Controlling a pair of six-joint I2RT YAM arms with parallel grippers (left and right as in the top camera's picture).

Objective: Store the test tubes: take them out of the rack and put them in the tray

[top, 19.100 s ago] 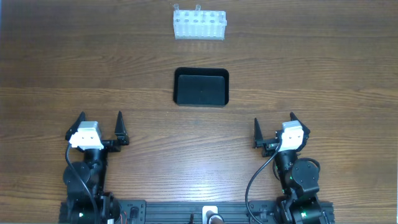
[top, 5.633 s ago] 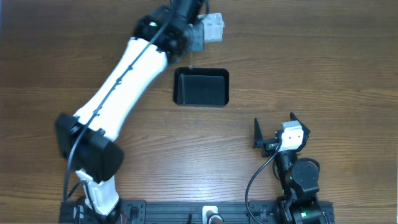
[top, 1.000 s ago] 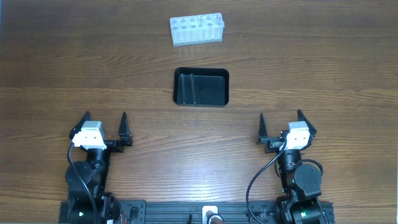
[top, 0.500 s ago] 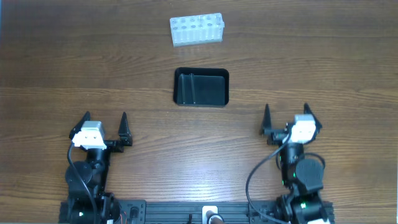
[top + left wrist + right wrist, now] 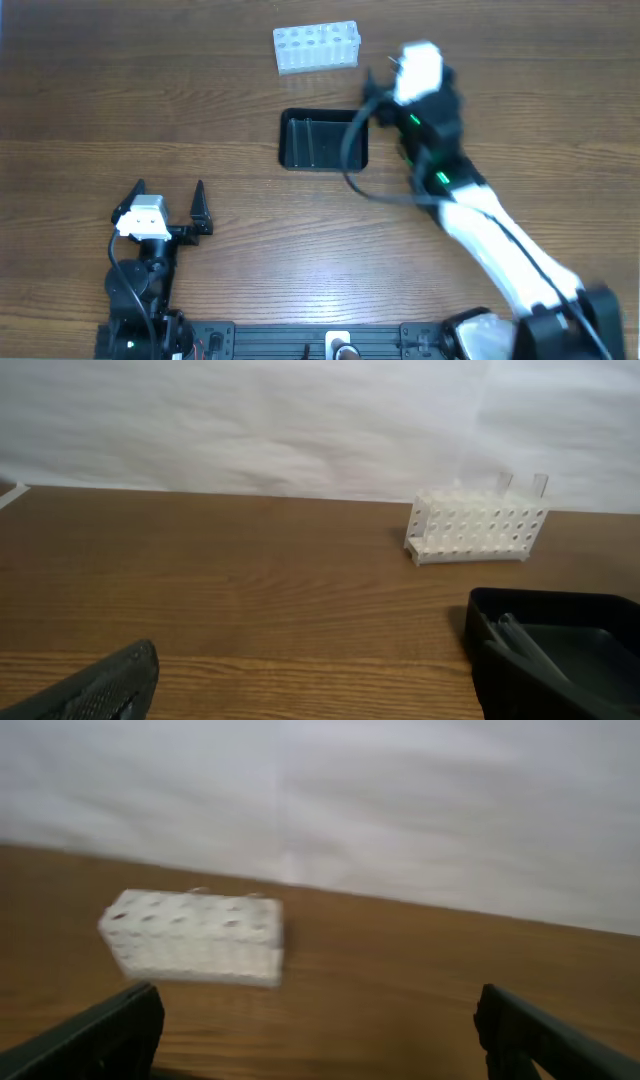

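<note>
Top, left gripper: jaws spread wide, nothing between them, well above brown wooden table.
Top, right gripper: far out from its base, between rack's end and tray's far corner.
Top, black rectangular plastic tray: ahead of left jaws, off toward right arm's side; just beside right jaws.
Top, clear test tubes: lying in tray, apart from both jaws.
Top, white perforated plastic rack: beyond tray, near right jaws.
Left wrist, rack: far ahead of jaws; two clear upright tubes rising above its far row.
Left wrist, tray: nearer than rack, off to one side of jaws, one tube visible inside.
Right wrist, jaws: wide apart, empty.
Right wrist, rack: ahead, nearer one finger than the other.
</note>
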